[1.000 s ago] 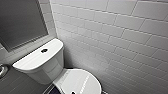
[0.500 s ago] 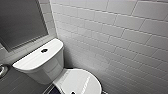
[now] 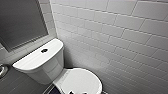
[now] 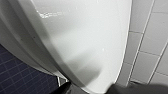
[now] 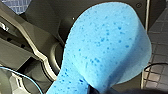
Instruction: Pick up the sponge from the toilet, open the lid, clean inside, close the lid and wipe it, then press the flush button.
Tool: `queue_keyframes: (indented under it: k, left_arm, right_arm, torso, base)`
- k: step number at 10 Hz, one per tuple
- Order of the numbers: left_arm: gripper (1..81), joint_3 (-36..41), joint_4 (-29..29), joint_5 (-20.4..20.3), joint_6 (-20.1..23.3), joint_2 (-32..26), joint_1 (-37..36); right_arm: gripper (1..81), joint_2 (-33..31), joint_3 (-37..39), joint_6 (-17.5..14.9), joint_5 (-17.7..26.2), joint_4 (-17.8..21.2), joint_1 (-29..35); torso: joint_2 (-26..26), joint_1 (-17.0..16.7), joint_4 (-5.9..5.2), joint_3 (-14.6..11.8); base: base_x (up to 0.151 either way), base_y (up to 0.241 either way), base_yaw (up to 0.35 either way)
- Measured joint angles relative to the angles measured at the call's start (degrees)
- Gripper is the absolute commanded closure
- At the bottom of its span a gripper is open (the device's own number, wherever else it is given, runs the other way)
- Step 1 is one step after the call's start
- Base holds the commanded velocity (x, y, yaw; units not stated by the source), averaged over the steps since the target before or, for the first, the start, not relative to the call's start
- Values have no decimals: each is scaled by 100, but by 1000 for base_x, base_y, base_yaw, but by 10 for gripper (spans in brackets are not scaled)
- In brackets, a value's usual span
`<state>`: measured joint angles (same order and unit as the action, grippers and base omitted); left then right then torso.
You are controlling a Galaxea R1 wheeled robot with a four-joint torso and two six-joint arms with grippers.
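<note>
Right wrist view: your right gripper pinches the sponge endwise, its face free for wiping. Your left gripper gapes at the lid, probably to lift it.

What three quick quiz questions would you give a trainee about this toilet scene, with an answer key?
1. True or false: the lid is raised.
2. The sponge is: A red, B blue, C yellow.
3. Fill in: the flush button sits on top of the ___.
Key: 1 false, it lies closed; 2 B; 3 tank.
</note>
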<state>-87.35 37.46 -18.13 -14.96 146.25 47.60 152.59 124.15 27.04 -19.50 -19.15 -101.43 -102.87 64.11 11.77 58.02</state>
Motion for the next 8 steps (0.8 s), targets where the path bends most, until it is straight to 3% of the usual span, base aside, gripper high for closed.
queue_keyframes:
  k: [8]
  left_arm:
    - [10, 1067, -6, -511, -507, -678, -76]
  right_arm:
    - [811, 0, -4, 2, -34, 5, -1]
  torso:
    - [0, 0, 0, 0]
  base:
    - [0, 0, 0]
